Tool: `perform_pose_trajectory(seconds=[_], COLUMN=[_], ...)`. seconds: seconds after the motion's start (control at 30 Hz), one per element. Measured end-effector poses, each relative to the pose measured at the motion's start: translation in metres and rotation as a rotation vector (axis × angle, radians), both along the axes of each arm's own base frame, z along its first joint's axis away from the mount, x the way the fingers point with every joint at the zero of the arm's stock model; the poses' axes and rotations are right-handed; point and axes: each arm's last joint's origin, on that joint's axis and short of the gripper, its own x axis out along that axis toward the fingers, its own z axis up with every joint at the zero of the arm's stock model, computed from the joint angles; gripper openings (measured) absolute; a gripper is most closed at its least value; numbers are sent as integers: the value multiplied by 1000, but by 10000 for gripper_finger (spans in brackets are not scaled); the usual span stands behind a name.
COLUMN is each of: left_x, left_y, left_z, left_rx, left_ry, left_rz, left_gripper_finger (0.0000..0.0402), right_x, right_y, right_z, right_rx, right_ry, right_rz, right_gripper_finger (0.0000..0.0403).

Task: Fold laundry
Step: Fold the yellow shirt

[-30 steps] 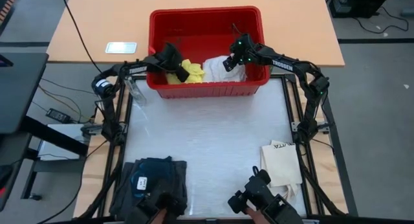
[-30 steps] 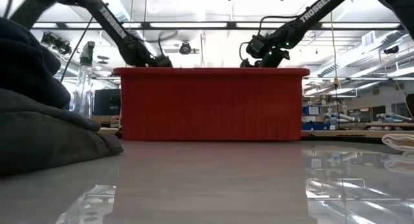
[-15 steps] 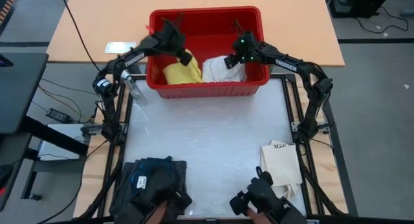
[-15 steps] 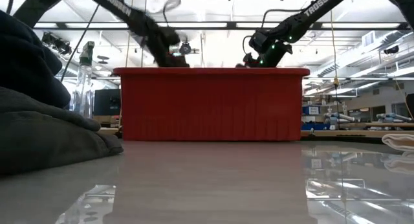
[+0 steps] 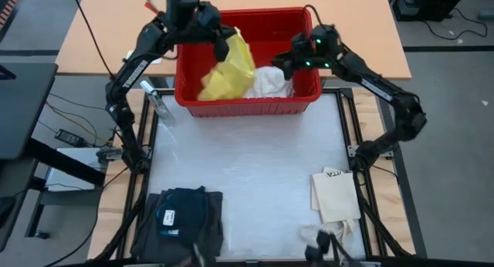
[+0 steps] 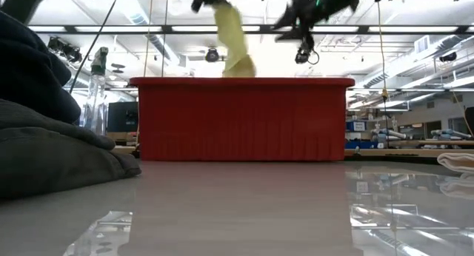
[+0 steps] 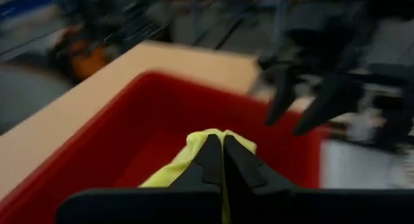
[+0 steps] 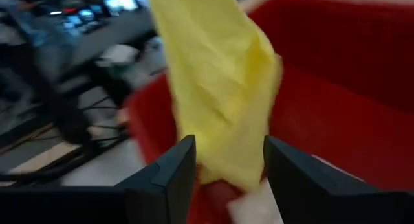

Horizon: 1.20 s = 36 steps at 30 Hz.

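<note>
Above the red bin [image 5: 247, 105], the left jaws [image 5: 224, 43] pinch the yellow cloth [image 5: 230, 66], which hangs into it; the right jaws [image 5: 284, 62] gape empty over the white cloth [image 5: 270, 82].

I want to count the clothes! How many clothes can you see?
3. A yellow cloth hangs from the left gripper above the red bin. A white cloth lies in the bin. Dark grey shorts sit on the table's near-left corner. More may hide in the bin.
</note>
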Motion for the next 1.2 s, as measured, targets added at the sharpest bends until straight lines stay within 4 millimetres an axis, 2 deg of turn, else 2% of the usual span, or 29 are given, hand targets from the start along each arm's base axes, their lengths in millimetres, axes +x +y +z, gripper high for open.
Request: perform_pose_trajectory(seconds=[0.1, 0.2, 0.3, 0.47, 0.57, 0.67, 0.77, 0.87, 1.03, 1.2], left_x=[4, 7, 15, 30, 40, 45, 46, 43, 33, 30], left_y=[-30, -53, -70, -100, -129, -166, -209, -248, -288, -301], left_z=[15, 23, 25, 23, 23, 23, 27, 35, 49, 53], left_rx=[29, 26, -20, -118, -174, -261, -334, -359, -335, -319], left_ry=[-56, -84, -111, -129, -123, -119, -123, -145, -236, -286], left_rz=[-82, -130, -165, -257, -462, -768, -1040, -1176, -1165, -1006], left_gripper_finger=[1, 1, 0, 0, 0, 0, 0, 0, 0, 0], right_x=[-2, -4, 0, 24, 27, 21, 11, -2, -24, -34], right_y=[29, 53, 69, 92, 104, 114, 123, 129, 138, 159], right_z=[18, 26, 25, 8, -2, -1, 8, 19, 36, 42], right_rx=[-59, -92, -75, -1, 18, -27, -48, -62, -80, -19], right_ry=[-16, 9, 49, 139, 248, 316, 302, 257, 190, 154], right_rz=[57, 58, 76, 135, 16, -68, -64, -58, -56, -15], right_gripper_finger=[194, 201, 206, 215, 216, 215, 215, 215, 215, 215])
